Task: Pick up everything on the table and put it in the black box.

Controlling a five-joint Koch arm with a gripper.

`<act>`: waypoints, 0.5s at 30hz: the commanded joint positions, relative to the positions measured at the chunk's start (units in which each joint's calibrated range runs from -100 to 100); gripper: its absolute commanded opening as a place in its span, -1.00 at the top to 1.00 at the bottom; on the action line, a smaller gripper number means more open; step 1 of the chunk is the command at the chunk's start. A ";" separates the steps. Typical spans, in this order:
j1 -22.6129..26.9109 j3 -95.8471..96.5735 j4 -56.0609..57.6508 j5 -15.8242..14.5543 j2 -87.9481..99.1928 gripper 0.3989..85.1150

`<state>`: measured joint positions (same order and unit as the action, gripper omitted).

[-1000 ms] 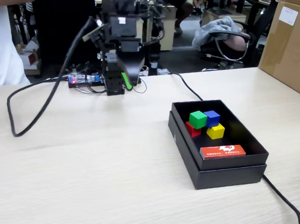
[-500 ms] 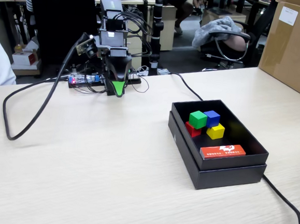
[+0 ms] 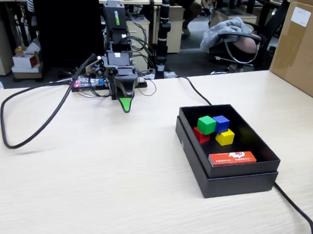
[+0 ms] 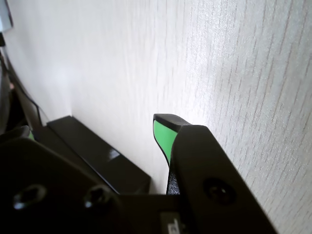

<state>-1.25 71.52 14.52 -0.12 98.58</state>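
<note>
Gripper (image 3: 125,105): folded low near the table's (image 3: 87,166) far edge, empty, jaw gap not discernible | Cubes: green (image 3: 206,124), blue (image 3: 220,123), yellow (image 3: 225,136), red (image 3: 200,135) clustered in the box's (image 3: 225,179) far end | Risk: cable (image 3: 295,208) at box's near corner may tug it.

Beige table (image 3: 113,178); black box (image 3: 238,180), cable (image 3: 31,123) on it

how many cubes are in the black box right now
4, clustered at the box's far end: green on top of red, blue behind, yellow in front. More could hide beneath.
</note>
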 commanded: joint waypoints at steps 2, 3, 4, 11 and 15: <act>0.05 -0.35 -4.37 0.39 1.42 -0.18; 0.15 1.10 -5.92 0.44 1.42 -0.19; 0.29 4.18 -8.34 0.88 1.42 -0.20; 1.17 21.14 -24.67 3.57 1.42 -0.20; 1.17 25.22 -25.27 3.81 1.42 -0.21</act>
<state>-0.07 95.98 -8.25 3.15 99.09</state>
